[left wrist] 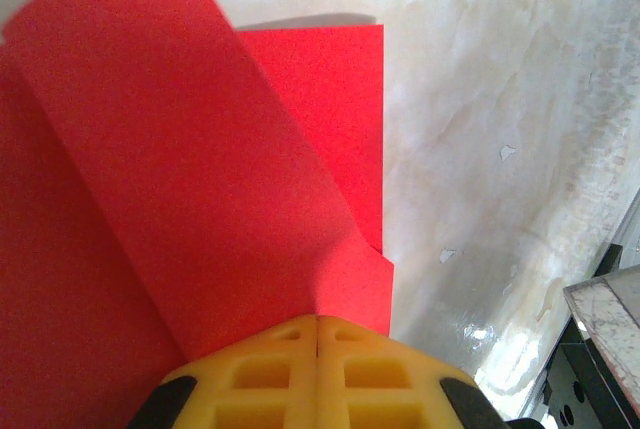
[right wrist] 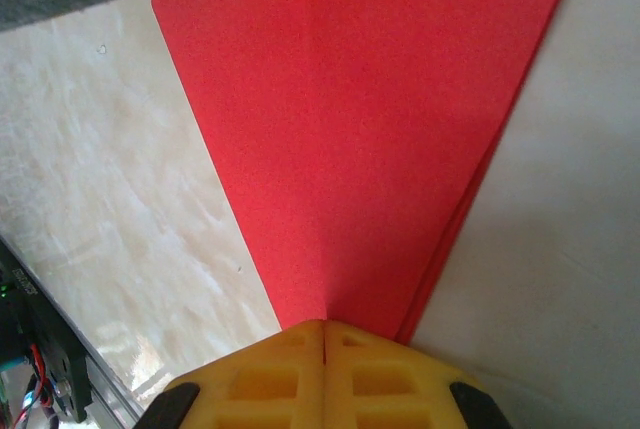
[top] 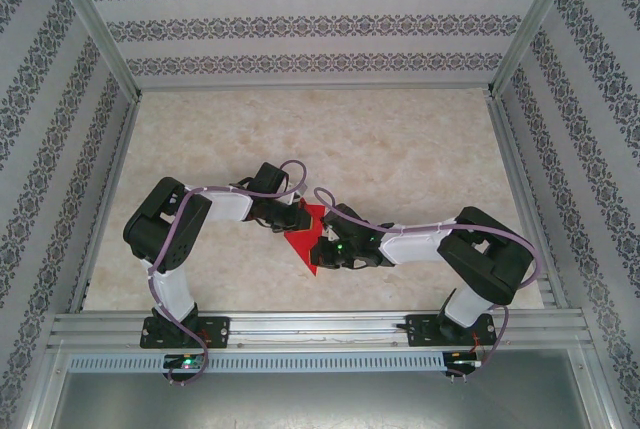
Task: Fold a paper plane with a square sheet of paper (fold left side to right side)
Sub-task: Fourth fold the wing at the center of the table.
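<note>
The square sheet of paper (top: 305,239) is a creased red shape held between both arms near the table's middle front. My left gripper (top: 296,219) is shut on its upper left part; in the left wrist view the yellow fingertips (left wrist: 318,321) pinch a lifted red flap (left wrist: 200,179) that curls over the flat layer beneath. My right gripper (top: 322,249) is shut on the paper's right side; its yellow fingertips (right wrist: 325,326) clamp the point of a folded red triangle (right wrist: 350,129) with several layers showing at its right edge.
The marble-patterned table (top: 400,149) has free room behind and to both sides of the paper. Patterned walls enclose it. A metal rail (top: 320,327) runs along the near edge by the arm bases.
</note>
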`<state>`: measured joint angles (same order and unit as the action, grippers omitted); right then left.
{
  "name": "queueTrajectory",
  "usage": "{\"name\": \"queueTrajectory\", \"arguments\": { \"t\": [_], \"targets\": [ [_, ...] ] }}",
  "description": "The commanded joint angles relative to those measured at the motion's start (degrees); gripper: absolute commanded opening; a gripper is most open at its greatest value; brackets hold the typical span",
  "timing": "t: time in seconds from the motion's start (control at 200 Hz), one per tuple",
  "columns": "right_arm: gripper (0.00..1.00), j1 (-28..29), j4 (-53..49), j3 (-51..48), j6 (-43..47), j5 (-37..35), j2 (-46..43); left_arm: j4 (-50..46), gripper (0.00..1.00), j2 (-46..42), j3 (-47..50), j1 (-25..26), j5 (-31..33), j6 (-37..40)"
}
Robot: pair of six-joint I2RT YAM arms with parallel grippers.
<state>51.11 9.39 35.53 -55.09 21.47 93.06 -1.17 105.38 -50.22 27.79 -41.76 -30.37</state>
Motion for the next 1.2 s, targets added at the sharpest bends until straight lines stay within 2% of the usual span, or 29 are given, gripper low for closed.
{"name": "queueTrajectory", "arguments": {
  "t": [0.0,0.18,0.46,0.655,0.869,1.194],
  "targets": [
    [0.00,-0.14,-2.83,-0.06,1.61,-0.56,1.20,-4.49,0.00,0.72,0.74,0.28,6.55,1.54],
    [0.00,-0.14,-4.43,-1.19,2.06,-1.12,2.42,-2.65,0.00,-2.05,0.99,0.24,4.88,0.87],
    [0.00,-0.66,-6.66,-3.31,3.69,-2.40,2.75,-1.51,0.02,-11.62,2.29,-0.54,2.49,0.56],
    [0.00,-0.99,-6.84,-3.62,4.36,-2.75,2.92,2.53,0.00,-15.22,7.47,-0.23,-0.41,-0.87],
    [0.00,-1.10,-7.84,-3.27,4.73,-3.41,3.45,7.87,0.00,-15.16,11.39,1.68,-2.92,-3.21],
    [0.00,-1.03,-9.88,-2.05,5.26,-3.84,4.33,12.68,0.00,-11.02,12.09,3.25,-2.72,-5.66]
  ]
}}
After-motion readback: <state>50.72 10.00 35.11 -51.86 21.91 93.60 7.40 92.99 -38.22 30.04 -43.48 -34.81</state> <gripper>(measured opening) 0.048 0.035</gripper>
